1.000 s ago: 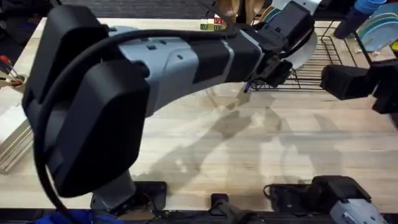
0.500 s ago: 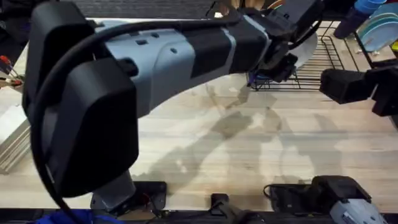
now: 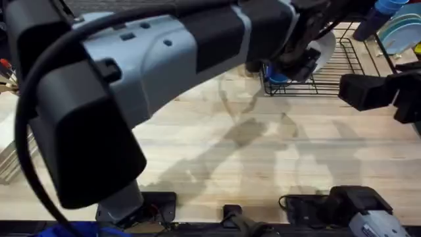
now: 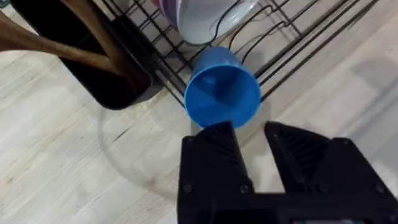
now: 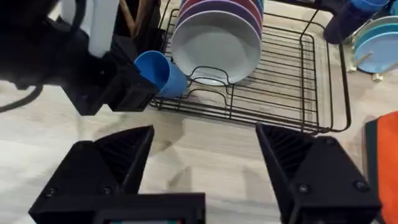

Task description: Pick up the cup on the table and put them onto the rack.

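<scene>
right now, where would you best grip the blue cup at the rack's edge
By its rim wall: one jaw inside the mouth, one outside. The blue cup lies tilted on the rack edge, mouth facing out to the table side, so come from there.

left gripper (image 4: 252, 140) parted, right gripper (image 5: 205, 146) wide

The blue cup (image 5: 160, 73) lies tilted on its side at the rack's (image 5: 280, 93) front left corner, resting on the black wires, its open mouth facing outward. Just beside it a white plate (image 5: 216, 45) stands upright, fronting a row of coloured plates.
</scene>
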Robot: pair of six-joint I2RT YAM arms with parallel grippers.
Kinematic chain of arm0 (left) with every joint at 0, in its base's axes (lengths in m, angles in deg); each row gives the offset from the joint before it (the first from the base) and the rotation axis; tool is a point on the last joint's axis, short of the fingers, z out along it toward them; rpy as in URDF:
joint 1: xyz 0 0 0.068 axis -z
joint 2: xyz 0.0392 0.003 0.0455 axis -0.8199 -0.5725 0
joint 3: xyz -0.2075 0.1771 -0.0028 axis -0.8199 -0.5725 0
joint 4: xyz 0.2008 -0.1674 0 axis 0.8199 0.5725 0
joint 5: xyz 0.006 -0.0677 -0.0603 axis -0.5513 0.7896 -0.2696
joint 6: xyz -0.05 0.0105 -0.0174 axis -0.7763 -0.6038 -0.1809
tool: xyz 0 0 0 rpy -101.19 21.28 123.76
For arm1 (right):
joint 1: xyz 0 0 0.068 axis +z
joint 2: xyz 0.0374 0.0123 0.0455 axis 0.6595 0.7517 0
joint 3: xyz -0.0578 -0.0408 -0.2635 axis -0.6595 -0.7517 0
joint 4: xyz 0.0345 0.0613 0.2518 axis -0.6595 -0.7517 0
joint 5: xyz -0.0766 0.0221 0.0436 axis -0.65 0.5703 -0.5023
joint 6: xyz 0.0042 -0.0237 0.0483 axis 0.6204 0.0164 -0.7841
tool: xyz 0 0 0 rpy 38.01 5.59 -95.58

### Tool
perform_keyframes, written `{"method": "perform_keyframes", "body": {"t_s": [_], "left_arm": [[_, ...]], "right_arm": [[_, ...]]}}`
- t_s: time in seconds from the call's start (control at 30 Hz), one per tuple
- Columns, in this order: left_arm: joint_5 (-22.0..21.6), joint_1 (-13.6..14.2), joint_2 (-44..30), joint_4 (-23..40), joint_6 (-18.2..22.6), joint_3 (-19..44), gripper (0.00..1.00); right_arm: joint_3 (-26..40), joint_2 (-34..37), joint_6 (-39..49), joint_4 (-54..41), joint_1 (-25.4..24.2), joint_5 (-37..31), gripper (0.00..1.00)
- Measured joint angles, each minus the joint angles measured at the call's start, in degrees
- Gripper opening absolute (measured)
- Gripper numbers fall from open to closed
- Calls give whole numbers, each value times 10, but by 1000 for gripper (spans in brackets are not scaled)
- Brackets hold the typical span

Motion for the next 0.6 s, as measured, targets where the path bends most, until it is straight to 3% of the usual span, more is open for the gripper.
{"method": "perform_keyframes", "body": {"t_s": [0.27,0.6], "left_arm": [[-3,0,0,34,0,46,444],[-45,-2,0,70,-1,99,462]], "right_arm": [[0,0,0,0,0,0,996],[0,0,0,0,0,0,996]]}}
